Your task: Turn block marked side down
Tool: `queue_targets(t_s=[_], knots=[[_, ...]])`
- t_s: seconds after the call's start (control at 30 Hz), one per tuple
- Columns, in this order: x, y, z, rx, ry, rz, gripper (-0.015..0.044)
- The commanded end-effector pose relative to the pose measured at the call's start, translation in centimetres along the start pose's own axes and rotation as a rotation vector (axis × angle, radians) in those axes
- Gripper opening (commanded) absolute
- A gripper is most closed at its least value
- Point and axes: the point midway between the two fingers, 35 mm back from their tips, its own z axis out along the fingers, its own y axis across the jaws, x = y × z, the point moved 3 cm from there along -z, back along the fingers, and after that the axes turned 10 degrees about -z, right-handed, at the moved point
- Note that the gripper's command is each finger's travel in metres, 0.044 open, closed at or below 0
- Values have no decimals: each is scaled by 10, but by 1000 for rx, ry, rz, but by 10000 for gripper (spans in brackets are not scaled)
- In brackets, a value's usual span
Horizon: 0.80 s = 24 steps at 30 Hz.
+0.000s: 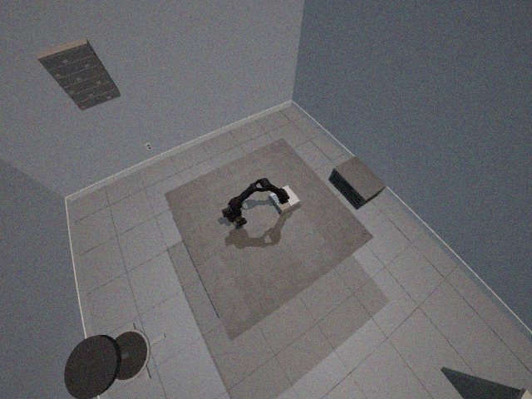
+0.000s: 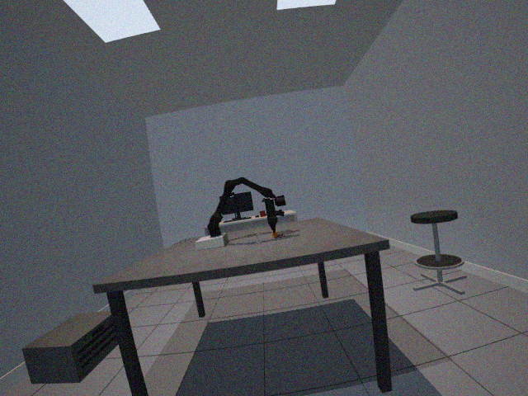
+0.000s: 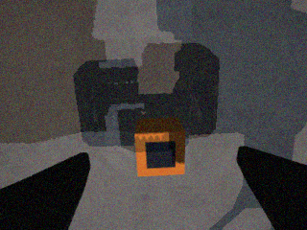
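The small orange block (image 3: 160, 172) (image 2: 275, 234) rests on the table (image 2: 170, 264) (image 1: 266, 292). In the wrist view its face with a dark square mark is turned up toward the camera, and a shaded side shows beyond it. My gripper (image 3: 164, 157) (image 2: 273, 231) points down and is open and empty. In the wrist view its two black fingertips stand wide on the left and right of the block, with a gap on each side. In the exterior view the fingertips are low, right at the block. In the top view the arm mostly hides the block.
The arm's white base (image 1: 292, 196) (image 2: 210, 242) stands on the table. Shadows of the arm fall around the block. A desk with a monitor (image 2: 238, 201) and a red object (image 2: 261, 213) stands behind the table. A stool (image 2: 434, 216) and a dark cabinet (image 2: 51, 362) stand beside it.
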Motion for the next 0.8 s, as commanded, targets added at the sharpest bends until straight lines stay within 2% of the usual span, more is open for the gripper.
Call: queue_targets(t_s=[0.0,0.33,0.73,0.77], knots=[[1,1,9,-6,5,-6,440],[1,1,23,-6,5,-6,440],[1,1,23,-6,5,-6,125],[1,1,23,-6,5,-6,118]])
